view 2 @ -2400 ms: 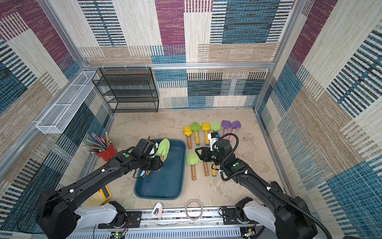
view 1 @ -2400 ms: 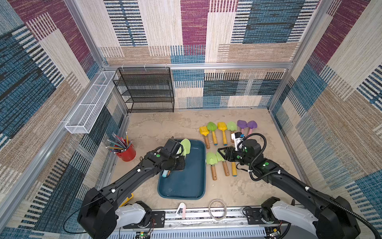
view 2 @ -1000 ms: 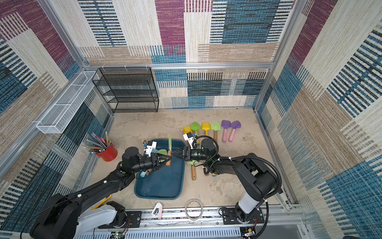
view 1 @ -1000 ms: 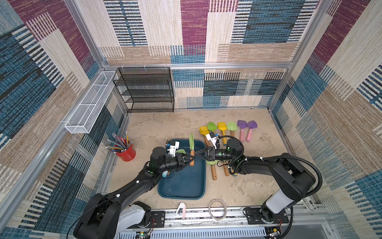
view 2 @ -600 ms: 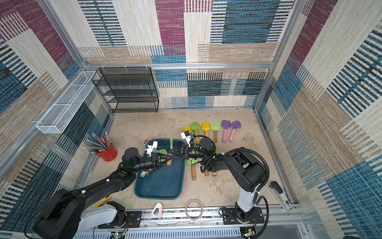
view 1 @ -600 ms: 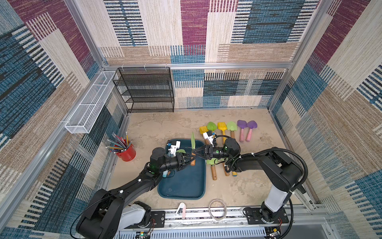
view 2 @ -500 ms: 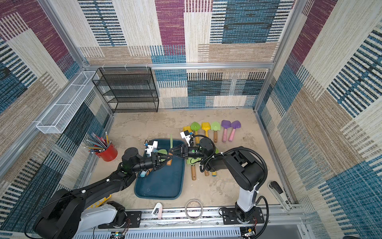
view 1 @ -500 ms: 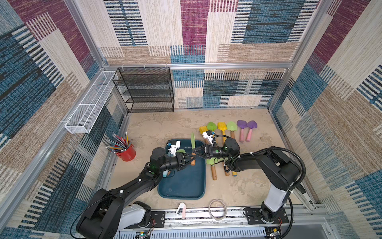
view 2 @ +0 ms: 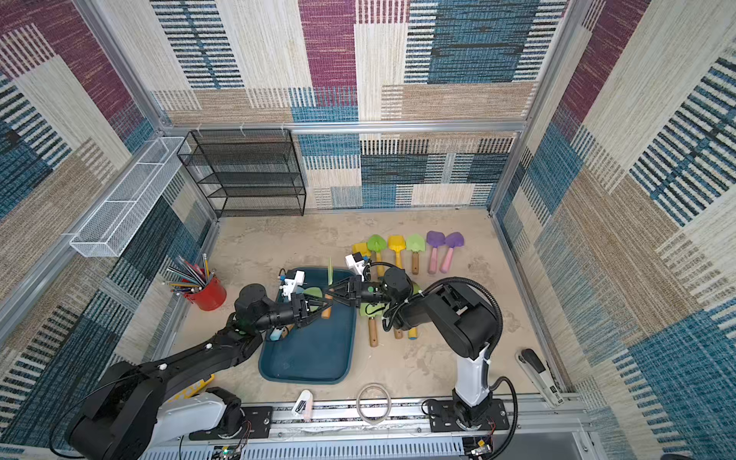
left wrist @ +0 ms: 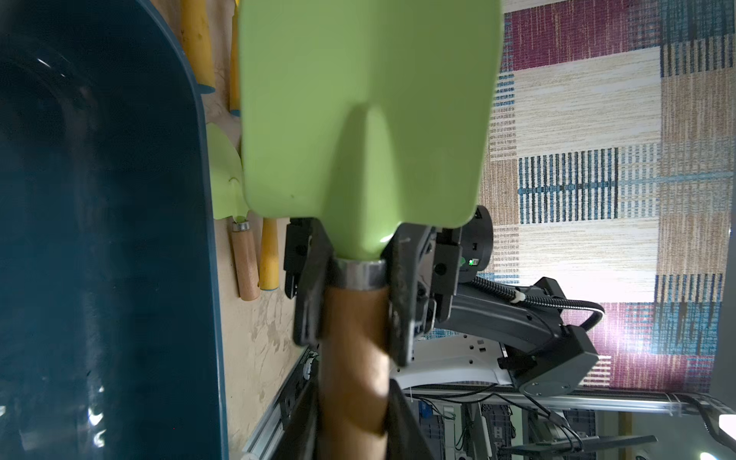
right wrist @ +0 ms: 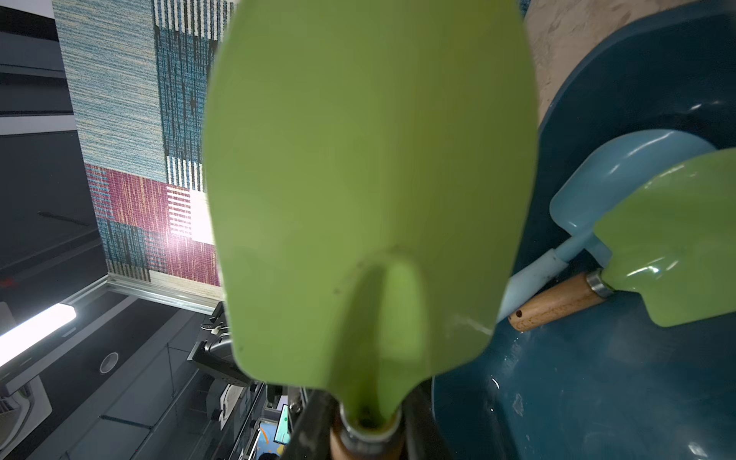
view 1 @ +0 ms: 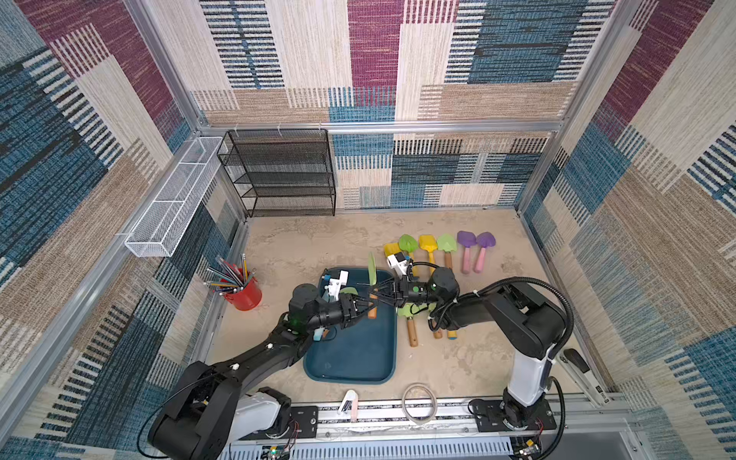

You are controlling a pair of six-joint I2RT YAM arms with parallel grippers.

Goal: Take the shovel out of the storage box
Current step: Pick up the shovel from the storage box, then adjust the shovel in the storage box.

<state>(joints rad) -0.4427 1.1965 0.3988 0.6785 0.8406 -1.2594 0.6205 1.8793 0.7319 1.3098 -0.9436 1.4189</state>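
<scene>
Mid-frame, my right pincer clamps the lime-green wooden-handled shovel over the glossy teal plastic storage box (left pincer: also gripping its handle).

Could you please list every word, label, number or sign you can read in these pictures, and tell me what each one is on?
No text here can be read.
Small white object on the front rail: dark print, too small to read.
Black-and-white tool by the right wall: printed label, too small to read.
Storage box and green shovel: no print visible.
</scene>
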